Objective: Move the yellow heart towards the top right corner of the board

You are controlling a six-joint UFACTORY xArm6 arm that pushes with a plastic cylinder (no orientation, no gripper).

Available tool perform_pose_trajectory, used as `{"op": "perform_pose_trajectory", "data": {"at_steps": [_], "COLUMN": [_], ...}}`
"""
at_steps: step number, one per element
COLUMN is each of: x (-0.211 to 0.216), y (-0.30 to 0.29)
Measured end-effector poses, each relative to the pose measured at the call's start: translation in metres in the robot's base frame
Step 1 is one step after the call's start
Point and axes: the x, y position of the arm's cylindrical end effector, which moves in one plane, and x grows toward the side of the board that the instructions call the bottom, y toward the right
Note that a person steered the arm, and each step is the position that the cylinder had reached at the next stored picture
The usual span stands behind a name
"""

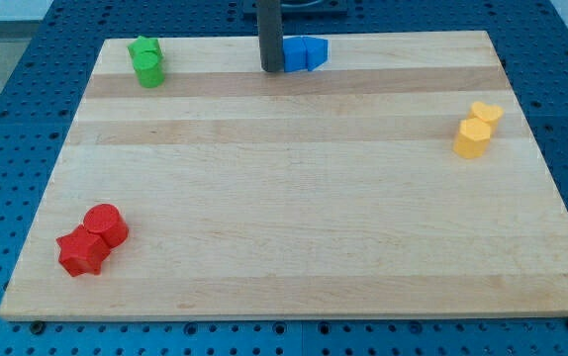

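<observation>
Two yellow blocks sit at the view's right: one, the heart as far as I can tell [485,112], lies just above a yellow cylinder-like block [472,138], touching it. My tip [271,69] is at the view's top centre, far to the left of the yellow blocks. It stands right against the left side of the blue blocks [305,52].
Two green blocks [147,61] sit at the board's top left. A red cylinder [105,224] and a red star [82,251] sit at the bottom left. The wooden board [294,198] rests on a blue perforated table.
</observation>
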Motion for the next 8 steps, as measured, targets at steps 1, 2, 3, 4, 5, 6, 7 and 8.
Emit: {"op": "perform_pose_trajectory", "data": {"at_steps": [1, 2, 3, 4, 5, 6, 7, 8], "x": [0.000, 0.013, 0.030, 0.056, 0.083, 0.121, 0.160, 0.199], "y": [0.000, -0.002, -0.002, -0.004, -0.006, 0.000, 0.023, 0.062]}}
